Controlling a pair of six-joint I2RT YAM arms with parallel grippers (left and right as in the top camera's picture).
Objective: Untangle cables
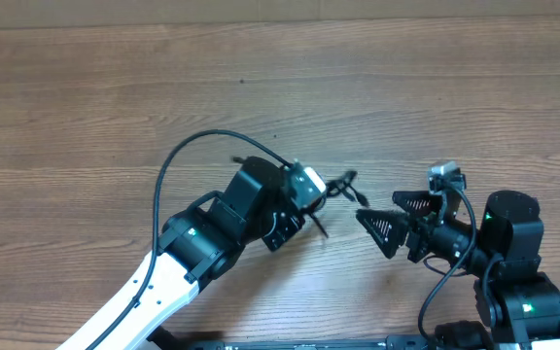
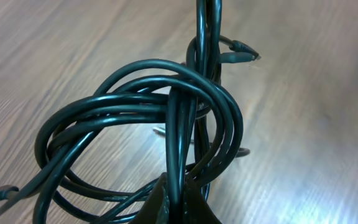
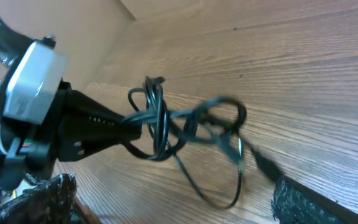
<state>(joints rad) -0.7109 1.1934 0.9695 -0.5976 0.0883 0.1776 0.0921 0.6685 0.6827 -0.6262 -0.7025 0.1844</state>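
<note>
Overhead, the left gripper (image 1: 324, 197) is clamping the cables (image 1: 343, 185), holding them just left of the right gripper (image 1: 375, 205), whose jaws are standing wide apart. Left wrist: knotted loops are bulging past the pinching fingertips, over the wooden table (image 2: 303, 124). Right wrist: the bundle is sitting ahead of the spread fingers (image 3: 316, 202), touching neither.

**Cables between the two arms, mid-desk**

The cables (image 1: 343, 188) sit in the left jaws, over the desk (image 1: 115, 97) and just right of that arm. The right jaws stand further right, facing the bundle, apart from it.
</note>
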